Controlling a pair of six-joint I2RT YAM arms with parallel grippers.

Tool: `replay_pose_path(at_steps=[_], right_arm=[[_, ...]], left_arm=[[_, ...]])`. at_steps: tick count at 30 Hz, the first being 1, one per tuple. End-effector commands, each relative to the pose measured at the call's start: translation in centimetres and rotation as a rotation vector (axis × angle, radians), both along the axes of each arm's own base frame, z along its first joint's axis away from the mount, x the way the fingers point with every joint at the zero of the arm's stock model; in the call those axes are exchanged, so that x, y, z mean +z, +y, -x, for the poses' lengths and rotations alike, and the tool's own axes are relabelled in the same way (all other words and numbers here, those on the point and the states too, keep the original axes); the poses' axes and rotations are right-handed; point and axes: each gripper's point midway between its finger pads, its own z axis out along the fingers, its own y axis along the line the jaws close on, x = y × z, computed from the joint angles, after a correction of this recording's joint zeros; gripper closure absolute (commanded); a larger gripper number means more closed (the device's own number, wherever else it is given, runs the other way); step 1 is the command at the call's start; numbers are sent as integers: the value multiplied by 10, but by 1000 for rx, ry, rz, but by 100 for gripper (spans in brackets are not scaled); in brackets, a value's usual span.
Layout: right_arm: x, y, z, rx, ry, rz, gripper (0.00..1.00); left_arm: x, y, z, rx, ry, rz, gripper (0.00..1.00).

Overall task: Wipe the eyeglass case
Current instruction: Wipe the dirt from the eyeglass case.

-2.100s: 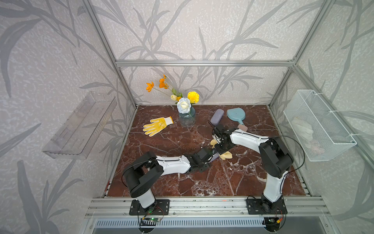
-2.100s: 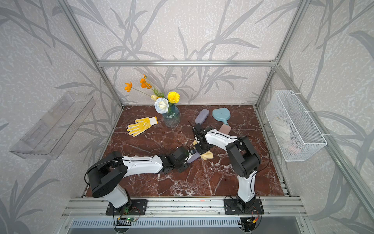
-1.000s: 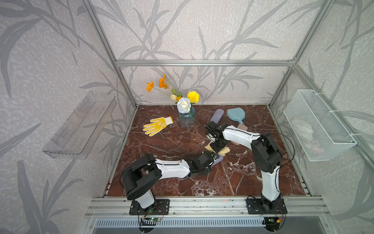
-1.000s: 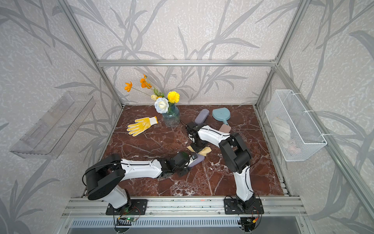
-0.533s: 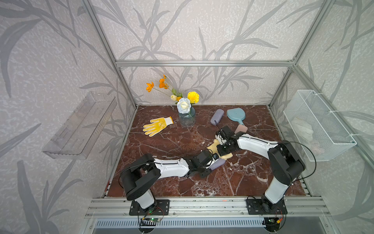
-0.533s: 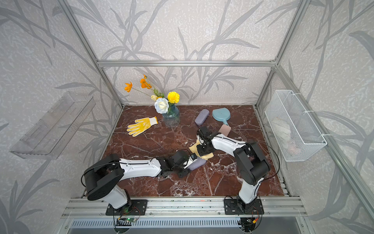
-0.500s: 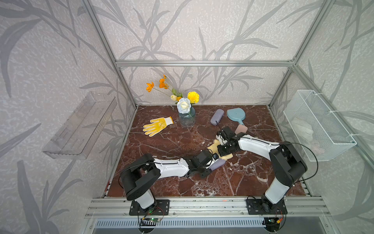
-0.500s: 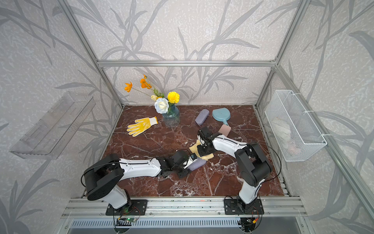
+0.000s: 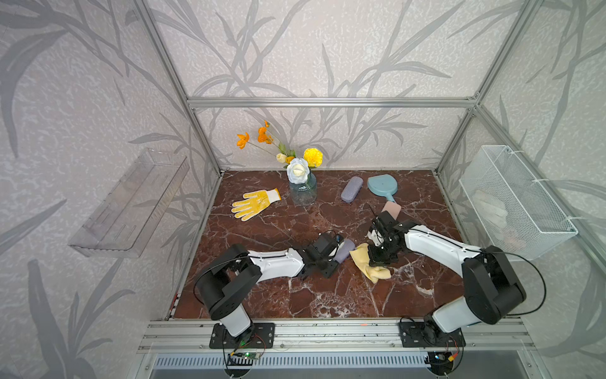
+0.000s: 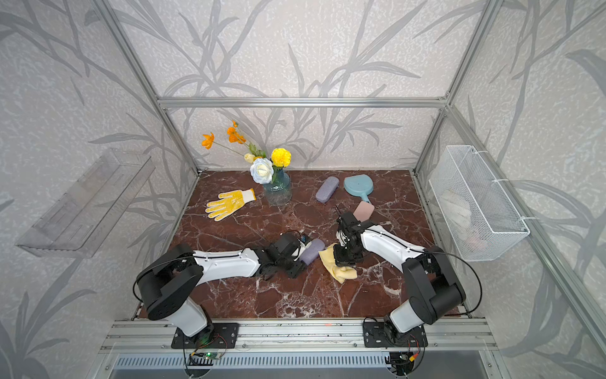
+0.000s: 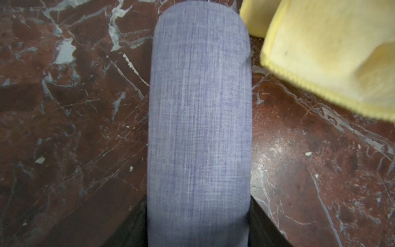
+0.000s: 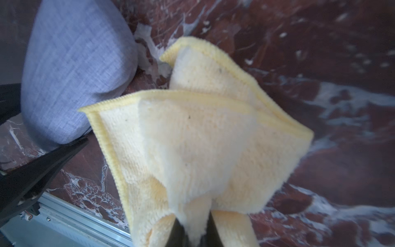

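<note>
Entry: wipe stroke pending.

Left jaws are clamped on one end of the eyeglass case [image 9: 345,249], holding it a little toward 6 o'clock from the centre of the desk [image 9: 269,236]. The free end points to about 2 o'clock. Right jaws are pinched shut on a bunched corner of the yellow microfibre cloth [image 9: 360,258], which sits at 3 o'clock of the case's free end, just beside it. I cannot confirm contact (in the left wrist view a strip of marble shows between them along the case's side).

A twin case [image 9: 351,189] lies toward 12 o'clock, well apart. In my judgement it is not the target.

How I would do this step well:
- Lift the cloth over the domed top, then drag it along the long axis toward the held end.
- Keep the pressure light, so the case does not pivot in the left grip.
- Let the loose flap lead rather than the jaw tips, which could scuff the fabric.
- The flanks will likely need the case rolled.

Case appearance: oblong with rounded ends and a domed top. It is covered in lavender-grey woven fabric with a fine cross-hatch. I see no obvious marks on the face in view.
</note>
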Motion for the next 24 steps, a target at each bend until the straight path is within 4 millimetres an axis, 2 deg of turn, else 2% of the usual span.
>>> replay_pose_path(at_steps=[1,3,5,9,11,14,19,24], right_arm=[[30,-19,-35,11,-152,138,100],[28,-21,-58,32,-204,236,100],[24,-13,-79,67,-237,306,100],[13,17,-114,207,-296,445,100],[6,34,-123,263,-313,440,100],[-12,57,-114,331,-231,358,100],[-23,79,-70,312,-133,139,100],[-31,75,-24,225,-22,18,100]], left_arm=[[-22,24,23,-52,28,-134,96],[-22,22,23,-70,18,-140,96],[-23,21,24,-80,18,-144,96],[-24,21,25,-80,9,-133,96],[-25,21,26,-73,5,-122,96],[-25,20,25,-62,7,-112,96],[-30,17,23,-31,39,-110,97],[-26,15,20,16,87,-90,98]])
